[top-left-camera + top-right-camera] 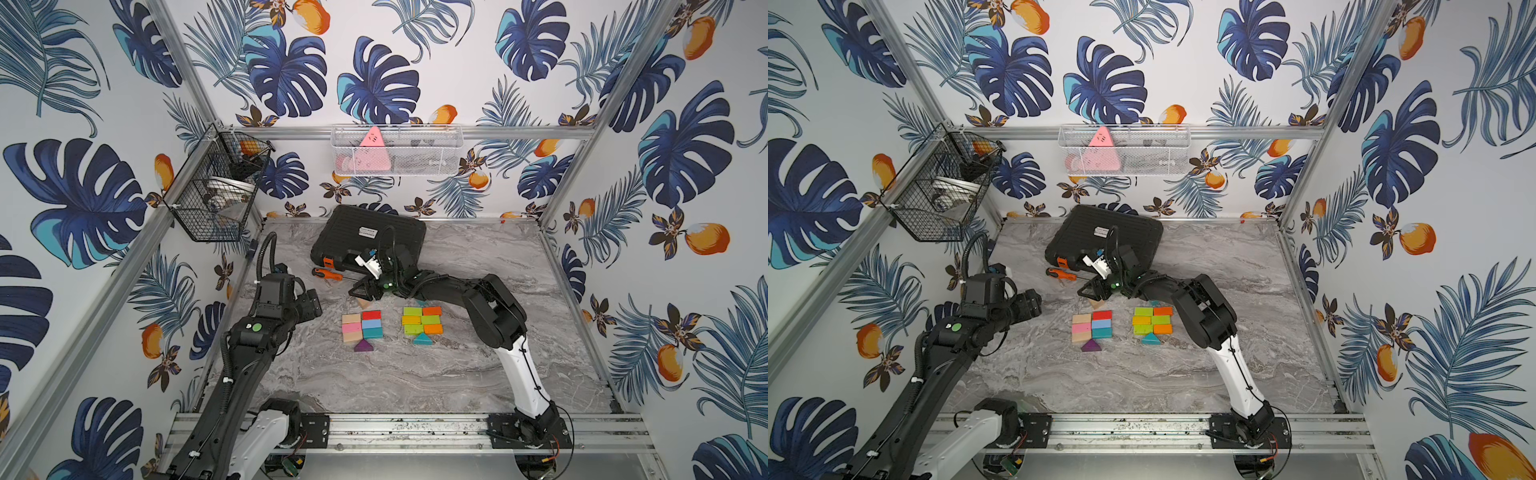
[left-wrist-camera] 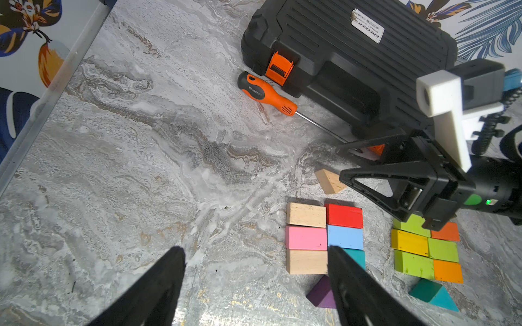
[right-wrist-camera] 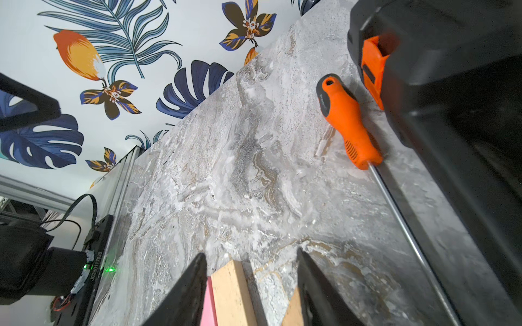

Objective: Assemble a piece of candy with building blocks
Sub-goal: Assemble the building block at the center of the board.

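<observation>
While the left jaws hang spread wide and empty over the grey marbled desk [image 1: 374, 382] at its 9 o'clock side, the work lies at centre. Next along is a slab of six wooden bricks [image 1: 360, 326] in plain wood, red, pink, blue and teal. A purple wooden wedge [image 1: 364, 345] caps its 6 o'clock end, apex to the bricks.

At the slab's 12 o'clock end lies a plain wooden triangular wedge [image 2: 329, 180], near the red brick and turned askew, not yet a matching cap. The right jaws stand parted close over it, gripping nothing. One of them hides part of the wedge in the right wrist view, so I cannot tell whether it touches the wood. An orange-handled screwdriver [image 1: 326, 273] and a black plastic tool case [image 1: 365, 232] lie close by at 11 and 12 o'clock.

Further right, a second slab of green, yellow and orange wooden bricks [image 1: 422, 321] has a teal wooden wedge [image 1: 422, 338] at its 6 o'clock end.

To do this step well, I judge, the plain wedge wants squaring, with its apex on the seam between the two end bricks. It should be nudged gently so the slab stays tight, and the jaws then lifted straight up, clear of the screwdriver shaft.
</observation>
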Tool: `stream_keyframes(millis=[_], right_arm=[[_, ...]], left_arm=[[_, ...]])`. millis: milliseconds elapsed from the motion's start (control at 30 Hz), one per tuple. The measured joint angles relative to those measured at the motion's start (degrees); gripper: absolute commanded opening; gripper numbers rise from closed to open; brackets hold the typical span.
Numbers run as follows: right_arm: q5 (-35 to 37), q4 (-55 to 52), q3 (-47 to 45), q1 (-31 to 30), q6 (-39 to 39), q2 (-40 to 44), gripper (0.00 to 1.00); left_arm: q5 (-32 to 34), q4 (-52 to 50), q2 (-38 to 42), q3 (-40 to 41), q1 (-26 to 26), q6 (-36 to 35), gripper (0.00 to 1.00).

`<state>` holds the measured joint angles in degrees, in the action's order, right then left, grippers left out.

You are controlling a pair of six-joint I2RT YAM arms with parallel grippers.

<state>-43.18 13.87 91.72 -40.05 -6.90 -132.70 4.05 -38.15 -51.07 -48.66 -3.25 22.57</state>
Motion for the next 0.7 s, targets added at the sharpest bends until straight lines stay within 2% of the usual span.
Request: stream_keyframes(millis=[700], right_arm=[[-2.80,6.71,-1.66,0.13,-13.64,-3.41,0.53]], left_arm=[[-0.44,0.00,-0.11,0.00,0.15,0.00,0.84]])
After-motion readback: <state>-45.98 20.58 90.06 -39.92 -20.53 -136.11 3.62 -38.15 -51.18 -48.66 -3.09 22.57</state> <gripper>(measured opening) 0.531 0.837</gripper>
